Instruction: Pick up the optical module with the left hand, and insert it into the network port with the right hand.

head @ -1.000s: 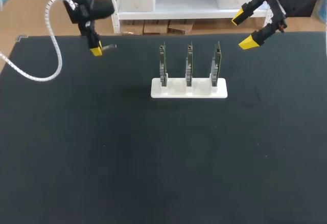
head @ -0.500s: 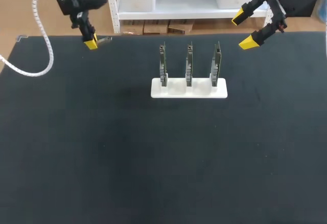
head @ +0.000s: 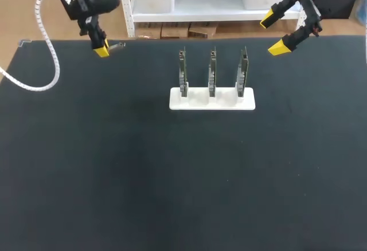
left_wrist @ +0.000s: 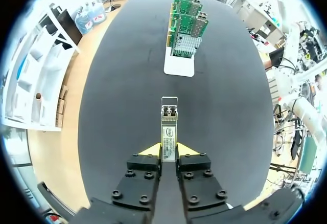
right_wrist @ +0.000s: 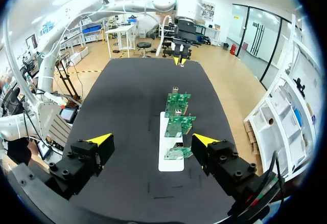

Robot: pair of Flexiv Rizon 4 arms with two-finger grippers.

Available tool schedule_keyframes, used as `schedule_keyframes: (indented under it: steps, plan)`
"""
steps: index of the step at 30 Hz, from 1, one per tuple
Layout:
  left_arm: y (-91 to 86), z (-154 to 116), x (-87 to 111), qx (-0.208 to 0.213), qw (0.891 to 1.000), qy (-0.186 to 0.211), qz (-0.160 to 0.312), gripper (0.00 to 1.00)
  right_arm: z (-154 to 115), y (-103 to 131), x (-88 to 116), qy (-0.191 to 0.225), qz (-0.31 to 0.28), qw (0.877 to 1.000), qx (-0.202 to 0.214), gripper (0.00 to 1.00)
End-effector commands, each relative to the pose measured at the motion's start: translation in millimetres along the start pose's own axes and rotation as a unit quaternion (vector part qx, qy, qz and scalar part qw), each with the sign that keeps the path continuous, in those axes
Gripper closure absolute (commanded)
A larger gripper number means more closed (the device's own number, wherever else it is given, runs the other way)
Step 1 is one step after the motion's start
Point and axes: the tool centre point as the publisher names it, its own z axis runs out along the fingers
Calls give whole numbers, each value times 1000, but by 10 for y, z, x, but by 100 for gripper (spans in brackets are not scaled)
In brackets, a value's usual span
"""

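You have the black table in front of you. A little toward twelve o'clock from its middle sits the white holder. Three green circuit boards stand upright in it, side by side in a row running from nine to three o'clock. At about one o'clock, by the far edge, your right gripper hangs with its yellow fingers wide apart and nothing between them. At about eleven o'clock, also by the far edge, your left gripper is clamped on the optical module. Both fingers press its rear end from two sides. The metal body sticks out ahead of the tips toward three o'clock, in line with the holder but well apart from it.
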Motion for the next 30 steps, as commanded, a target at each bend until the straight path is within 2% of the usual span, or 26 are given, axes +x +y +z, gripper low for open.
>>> schedule_keyframes:
  steps: [1,15,18,23,30]
  plan:
    - [-59,13,16,-29,1000,-2,0,100,1,4,-1,0,0,1000,1,0]
    - [-59,13,16,-29,1000,-2,0,100,1,4,-1,0,0,1000,1,0]
    - [-197,-110,-81,-41,999,-6,7,100,1,4,-1,0,0,1000,1,0]
    - [-448,-256,-243,-45,998,-47,25,100,1,4,-1,0,0,1000,1,0]
    - [-784,-527,-443,-67,995,-50,51,100,1,4,-1,0,0,1000,1,0]
